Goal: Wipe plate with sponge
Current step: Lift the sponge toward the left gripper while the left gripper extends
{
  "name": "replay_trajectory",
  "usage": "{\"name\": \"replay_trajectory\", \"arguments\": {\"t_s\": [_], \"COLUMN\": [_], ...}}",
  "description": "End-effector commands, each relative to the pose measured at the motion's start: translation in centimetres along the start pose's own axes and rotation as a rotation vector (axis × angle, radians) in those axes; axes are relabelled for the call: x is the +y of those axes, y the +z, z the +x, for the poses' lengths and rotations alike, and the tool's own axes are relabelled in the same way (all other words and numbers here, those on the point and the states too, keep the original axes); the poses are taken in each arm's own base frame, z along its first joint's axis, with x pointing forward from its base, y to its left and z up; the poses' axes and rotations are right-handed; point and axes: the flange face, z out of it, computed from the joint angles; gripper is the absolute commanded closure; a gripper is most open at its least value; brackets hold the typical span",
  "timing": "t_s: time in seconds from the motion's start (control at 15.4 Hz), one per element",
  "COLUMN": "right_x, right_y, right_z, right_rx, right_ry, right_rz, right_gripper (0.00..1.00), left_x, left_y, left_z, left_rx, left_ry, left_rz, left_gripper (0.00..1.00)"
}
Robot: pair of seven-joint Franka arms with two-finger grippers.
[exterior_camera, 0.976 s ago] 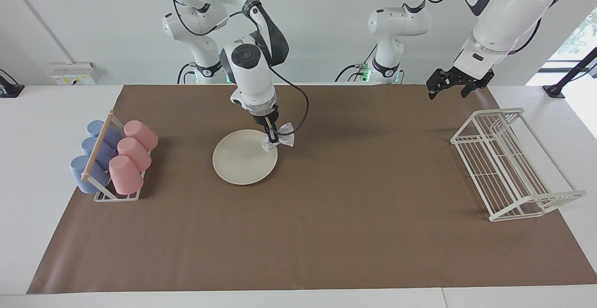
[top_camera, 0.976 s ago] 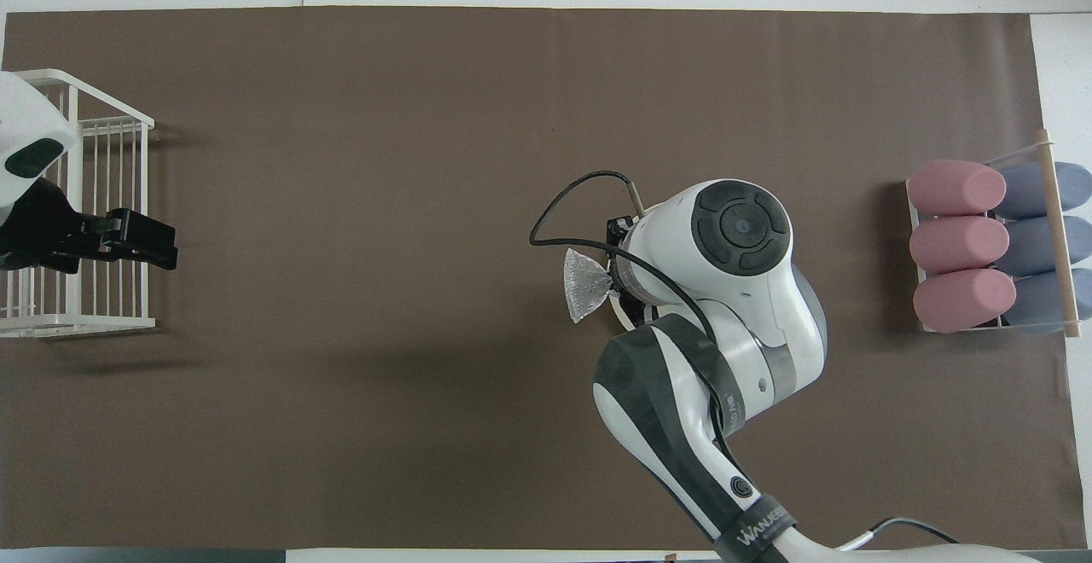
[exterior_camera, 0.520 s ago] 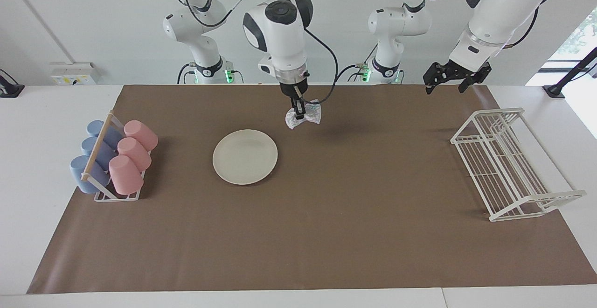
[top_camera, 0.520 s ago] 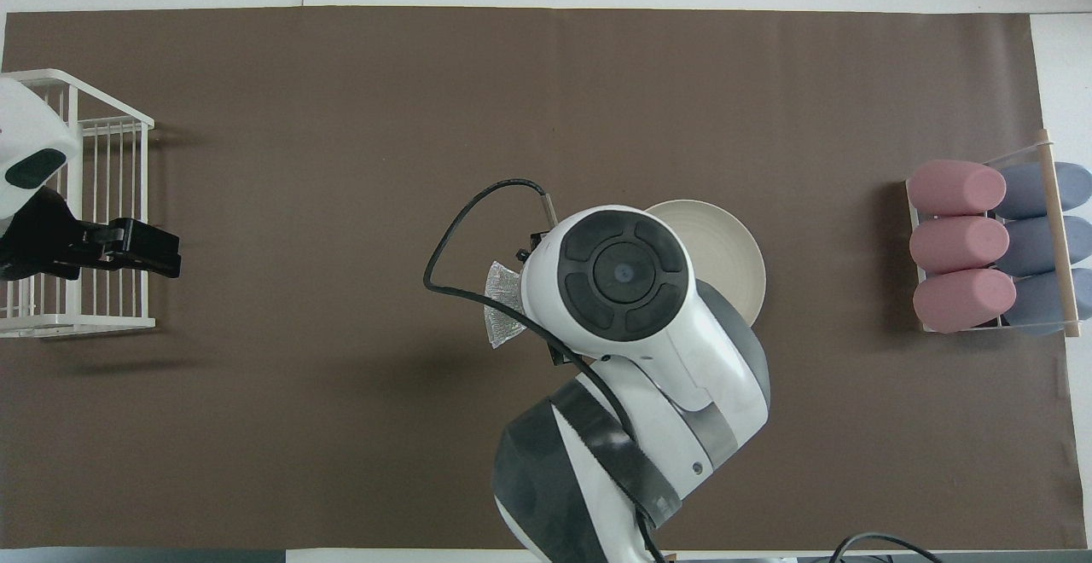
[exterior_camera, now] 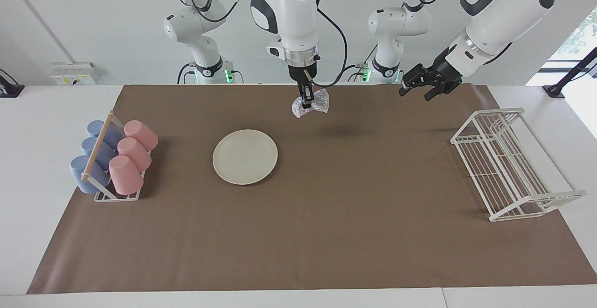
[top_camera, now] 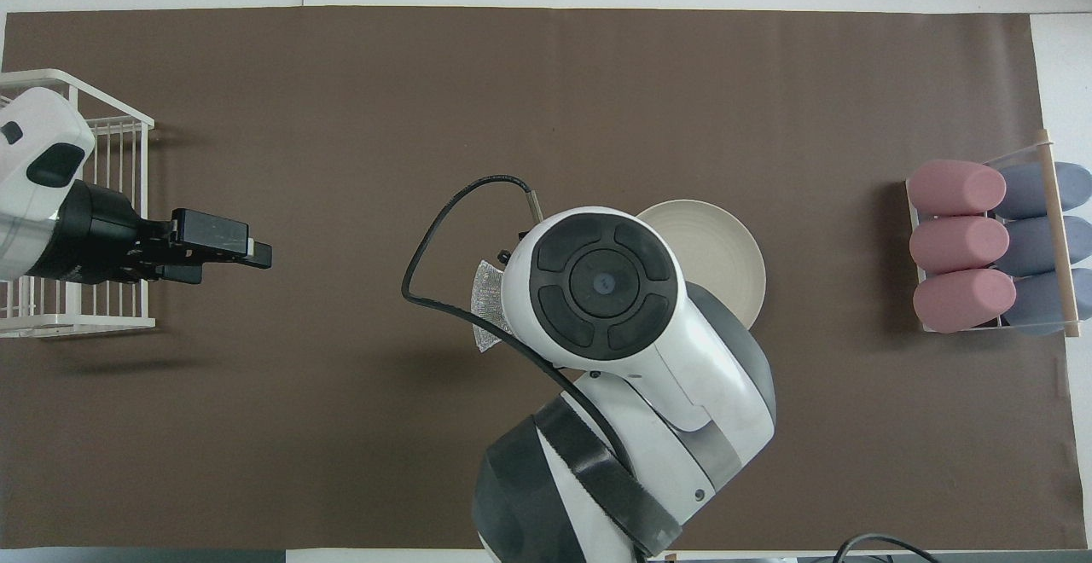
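Two hands noted. Right hand (exterior_camera: 307, 104) clamped on sponge (exterior_camera: 311, 104), raised over mat (exterior_camera: 326, 233), clear of plate (exterior_camera: 245, 157). Left hand (exterior_camera: 416, 85) spread wide (nothing held).

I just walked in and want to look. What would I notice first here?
Probably the right pincer, up in the air over the brown mat, pinching a shiny sponge. Next, the cream plate lying bare on the mat, and the pink and blue cups racked at the right arm's end of the table.
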Motion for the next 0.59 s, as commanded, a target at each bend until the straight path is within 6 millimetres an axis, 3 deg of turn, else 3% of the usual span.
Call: {"name": "replay_trajectory", "arguments": {"t_s": [0.0, 0.26, 0.52], "right_x": [-0.4, -0.4, -0.5], "right_y": [-0.2, -0.1, -0.1], "right_z": [0.2, 0.2, 0.3], "right_rx": [0.017, 0.018, 0.018], "right_ry": [0.015, 0.015, 0.017], "right_rz": [0.005, 0.002, 0.003], "right_gripper": [1.0, 1.0, 1.0], "left_x": [0.6, 0.8, 2.3], "left_y": [3.0, 7.0, 11.1], "left_z": [-2.6, -2.8, -3.3], "left_rx": [0.024, 0.0, 0.017], "left_ry": [-0.023, -0.018, 0.04], "left_rz": [-0.171, -0.476, -0.658], "left_gripper": [0.0, 0.0, 0.0]}}
